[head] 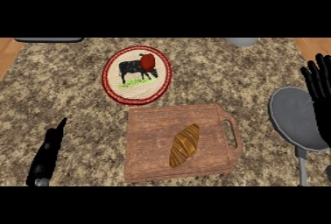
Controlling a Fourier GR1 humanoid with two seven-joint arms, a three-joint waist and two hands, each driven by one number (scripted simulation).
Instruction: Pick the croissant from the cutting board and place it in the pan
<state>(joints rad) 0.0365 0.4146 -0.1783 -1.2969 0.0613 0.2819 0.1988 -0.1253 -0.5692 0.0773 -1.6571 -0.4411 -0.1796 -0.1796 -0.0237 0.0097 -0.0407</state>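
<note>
A golden-brown croissant [185,145] lies slantwise about the middle of the wooden cutting board [152,144], near the counter's front. The grey pan [294,118] sits to the board's right, its handle pointing toward the lower edge. My right hand [318,85] stands at the right edge, over the pan's far side, fingers straight and pointing up, open and holding nothing. My left hand [48,153] shows at the lower left, fingers straight, well left of the board and touching nothing.
A round plate [138,75] with a red rim and a cow picture lies behind the board. A grey object [241,41] peeks in at the top edge, a dark one [49,40] at the top left. Wooden strips flank the speckled counter.
</note>
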